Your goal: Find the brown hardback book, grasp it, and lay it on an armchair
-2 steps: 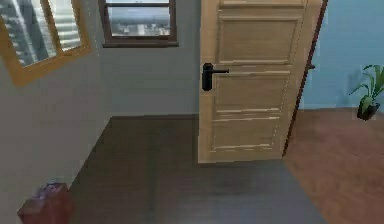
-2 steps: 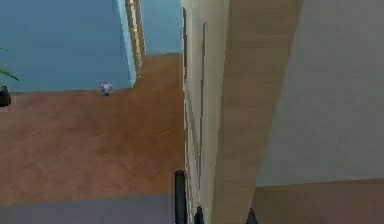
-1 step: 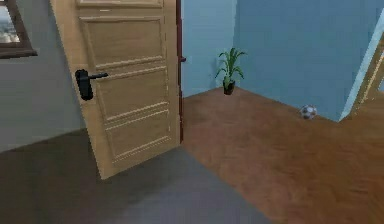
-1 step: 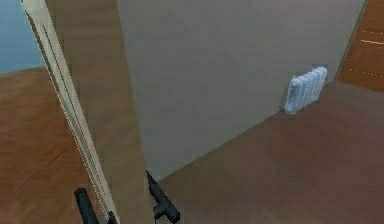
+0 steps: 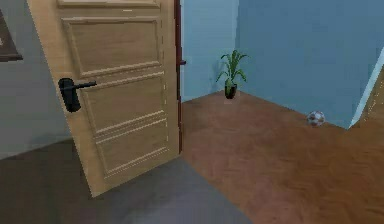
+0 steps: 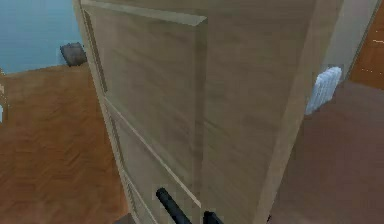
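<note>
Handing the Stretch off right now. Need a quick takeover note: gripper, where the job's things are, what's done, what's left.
Gripper: state unknown.
Wooden door close ahead and alongside, standing open. Past it is a blue-walled room, with a potted plant in the corner and a small pale round thing on the floor.
Done: nothing of the task confirmed.
Left: find the brown book, grasp it, find an armchair, lay it there. Probably drive round the door first.

I saw brown wooden floor (image 5: 290, 170) across the forward view's lower right and grey floor (image 5: 40, 190) at its lower left. A potted plant (image 5: 232, 75) stood on the wood at upper centre, and a small pale ball (image 5: 315, 119) lay toward the right. A dark boxy thing (image 6: 72, 53) sat on the floor in the arm side view's upper left.
</note>
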